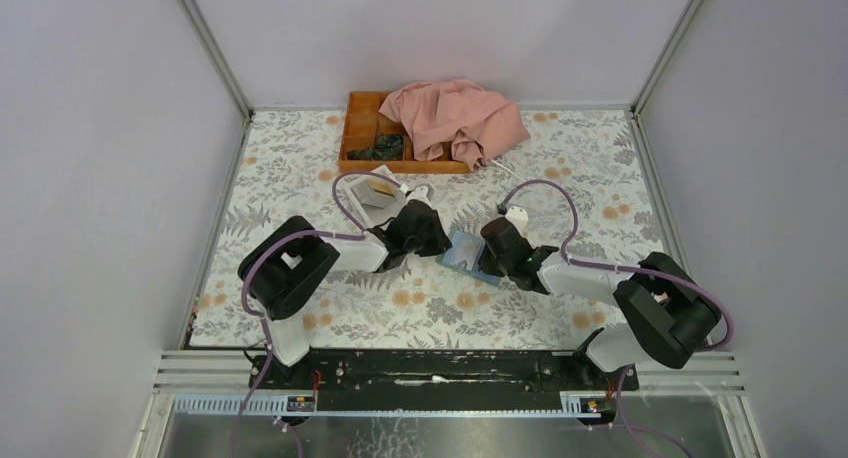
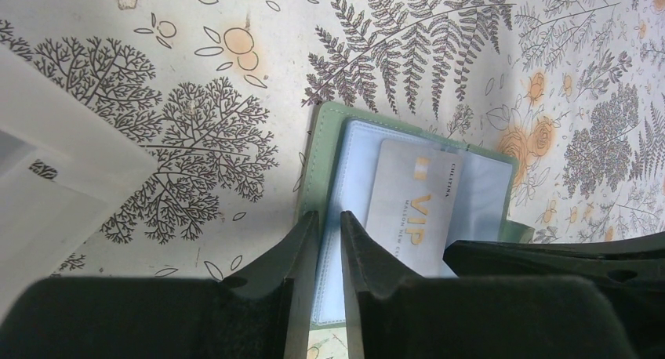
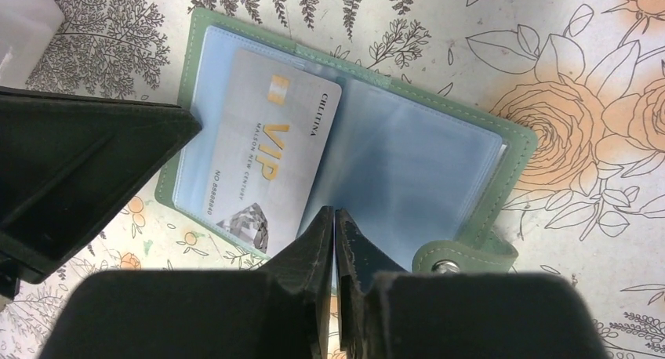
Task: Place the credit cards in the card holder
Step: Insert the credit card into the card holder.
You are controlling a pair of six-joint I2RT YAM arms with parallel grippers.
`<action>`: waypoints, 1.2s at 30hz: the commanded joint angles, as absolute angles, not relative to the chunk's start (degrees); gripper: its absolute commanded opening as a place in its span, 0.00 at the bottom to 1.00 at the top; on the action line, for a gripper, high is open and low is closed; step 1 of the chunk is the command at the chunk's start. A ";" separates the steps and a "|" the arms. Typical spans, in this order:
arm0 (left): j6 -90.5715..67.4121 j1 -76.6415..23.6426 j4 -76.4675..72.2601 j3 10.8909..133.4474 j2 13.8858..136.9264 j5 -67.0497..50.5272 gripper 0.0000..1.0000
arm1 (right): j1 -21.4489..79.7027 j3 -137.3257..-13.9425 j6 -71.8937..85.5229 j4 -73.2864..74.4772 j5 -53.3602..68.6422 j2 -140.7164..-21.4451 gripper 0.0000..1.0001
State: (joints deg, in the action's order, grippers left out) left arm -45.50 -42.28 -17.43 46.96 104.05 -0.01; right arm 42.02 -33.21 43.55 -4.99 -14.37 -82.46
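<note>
The grey-green card holder (image 1: 466, 258) lies open on the floral cloth between my two grippers, pale blue sleeves up. A greyish "VIP" credit card (image 3: 270, 151) lies tilted on its left page; I cannot tell whether it sits inside a sleeve. It also shows in the left wrist view (image 2: 412, 210). My left gripper (image 2: 329, 215) is shut to a narrow slit, grips nothing, and its tips sit at the holder's left edge (image 2: 321, 163). My right gripper (image 3: 335, 212) is shut and empty, tips over the holder's middle fold. A gold card is in view in the white box.
A white open box (image 1: 372, 193) stands just behind my left gripper. An orange wooden tray (image 1: 362, 128) sits at the back, partly under a pink cloth (image 1: 455, 118). The holder's snap tab (image 3: 463, 257) sticks out beside my right fingers.
</note>
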 commanded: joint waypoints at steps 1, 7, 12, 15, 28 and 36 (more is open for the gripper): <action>-44.56 -43.03 -10.70 44.50 109.78 0.93 0.24 | 42.45 -35.29 43.44 -4.77 -16.82 -83.88 0.10; -44.30 -43.02 -10.35 44.08 109.13 1.36 0.24 | 42.45 -36.97 43.09 -5.08 -15.84 -85.90 0.08; -44.62 -43.01 -10.17 43.52 107.14 1.88 0.24 | 42.45 -38.22 42.74 -4.69 -15.32 -87.53 0.08; -44.73 -42.98 -9.65 43.49 105.70 2.26 0.24 | 42.45 -38.41 42.80 -4.75 -15.34 -88.18 0.07; -44.94 -42.45 -7.89 41.52 99.04 5.50 0.42 | 42.41 -39.07 42.80 -4.91 -14.53 -89.90 0.07; -45.26 -41.34 -9.18 39.02 96.37 6.61 0.43 | 42.45 -39.35 42.39 -5.06 -14.05 -90.44 0.07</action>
